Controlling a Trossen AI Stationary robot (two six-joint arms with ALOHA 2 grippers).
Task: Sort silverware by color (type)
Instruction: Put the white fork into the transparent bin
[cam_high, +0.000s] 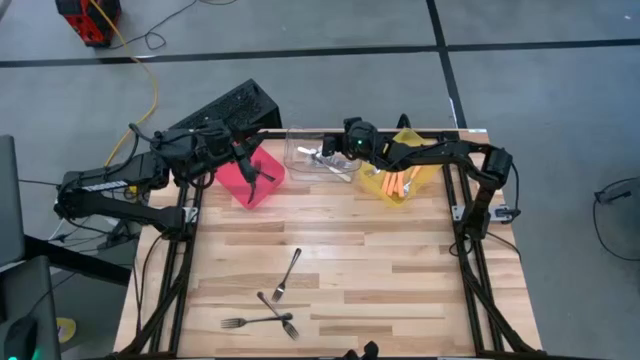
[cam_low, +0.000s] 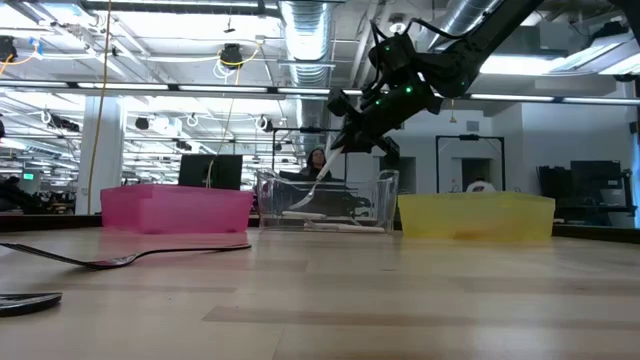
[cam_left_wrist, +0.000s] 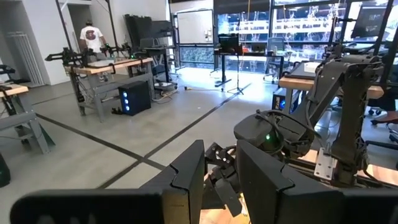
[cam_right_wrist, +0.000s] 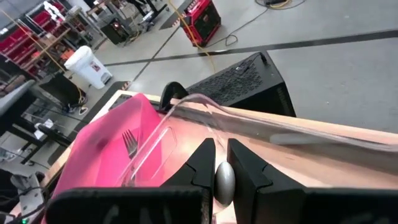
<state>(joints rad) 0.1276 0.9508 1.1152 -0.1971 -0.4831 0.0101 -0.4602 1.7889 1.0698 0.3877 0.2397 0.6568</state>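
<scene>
Right gripper (cam_high: 340, 152) pinches white-handled spoon (cam_low: 318, 180), hanging handle-down, directly over clear bin (cam_high: 300, 160) at table's far edge. Left gripper's (cam_high: 262, 172) jaws part open.

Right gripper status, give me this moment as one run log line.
right gripper: over clear bin | jaws shut on white-handled spoon | left gripper: over pink bin | loose forks: on table

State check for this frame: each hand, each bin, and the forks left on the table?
Right hand: shut on white-handled spoon, over clear bin.
Left hand: above red bin, holding nothing visible.
Yellow bin: holds orange-handled forks.
Loose forks: flat on table, unsorted.
</scene>
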